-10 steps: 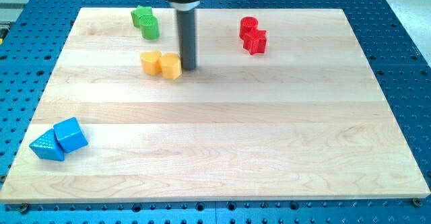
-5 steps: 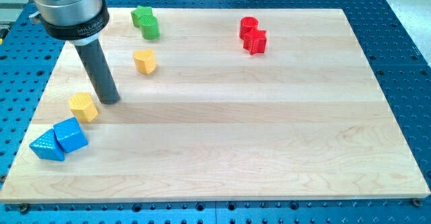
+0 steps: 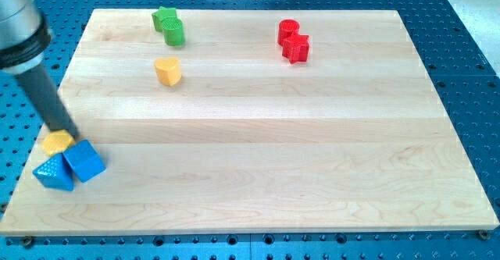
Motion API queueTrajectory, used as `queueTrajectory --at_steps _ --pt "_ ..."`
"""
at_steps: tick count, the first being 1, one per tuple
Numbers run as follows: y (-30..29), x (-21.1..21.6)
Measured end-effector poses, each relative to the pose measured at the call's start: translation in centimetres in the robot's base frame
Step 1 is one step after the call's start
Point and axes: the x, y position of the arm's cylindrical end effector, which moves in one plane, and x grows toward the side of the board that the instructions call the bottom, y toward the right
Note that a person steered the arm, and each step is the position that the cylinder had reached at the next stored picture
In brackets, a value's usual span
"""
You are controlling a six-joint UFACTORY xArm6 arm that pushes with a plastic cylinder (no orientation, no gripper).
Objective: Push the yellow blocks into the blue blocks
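My tip rests at the board's left edge, touching the upper side of a yellow block. That yellow block presses against the two blue blocks: a blue cube and a blue triangular block at the view's lower left. A second yellow block, heart-shaped, sits alone near the upper left, far from the blue blocks.
Two green blocks sit touching at the top left of the wooden board. Two red blocks sit touching at the top right. The blue perforated table surrounds the board.
My tip has swept from the board's upper middle down to the lower left, carrying one yellow block away from the heart-shaped one and into the blue blocks, which shifted slightly.
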Motion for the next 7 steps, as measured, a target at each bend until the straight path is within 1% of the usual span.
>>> queueTrajectory --at_steps 1,2,3,4,5,6,7 --pt "2.8 -2.6" --pt "12.8 -5.4" --pt "20.1 -10.3" --pt "18.3 -14.2" --pt "12.4 -14.1" --pt "7.9 -15.8" --pt "3.3 -10.8"
